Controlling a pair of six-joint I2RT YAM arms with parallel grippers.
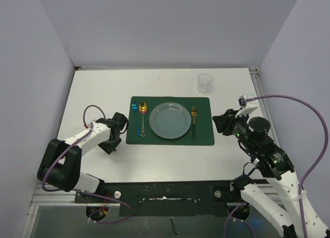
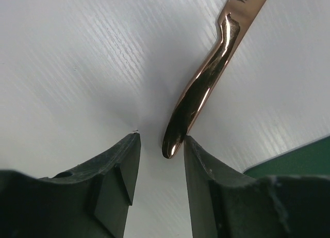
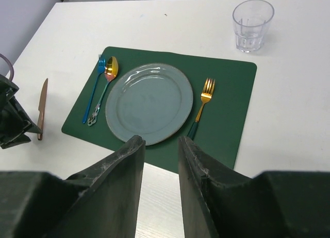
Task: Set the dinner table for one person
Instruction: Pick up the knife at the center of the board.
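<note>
The white dinner table (image 1: 170,163) carries a dark green placemat (image 1: 203,137) with a grey-blue plate (image 1: 169,120) in its middle. Left of the plate lie a blue fork (image 3: 94,91) and a gold spoon (image 3: 110,68); a gold fork (image 3: 204,96) lies to its right. A copper knife (image 2: 209,75) rests on the bare table left of the mat. My left gripper (image 2: 161,137) stands open low over the table, the knife's handle end between its fingertips, close to the right finger. My right gripper (image 3: 157,140) hangs open and empty off the mat's right side.
A clear glass (image 1: 204,82) stands on the table at the back right, beyond the placemat. Metal rails edge the table (image 1: 256,88). Purple-grey walls close in at the left, back and right.
</note>
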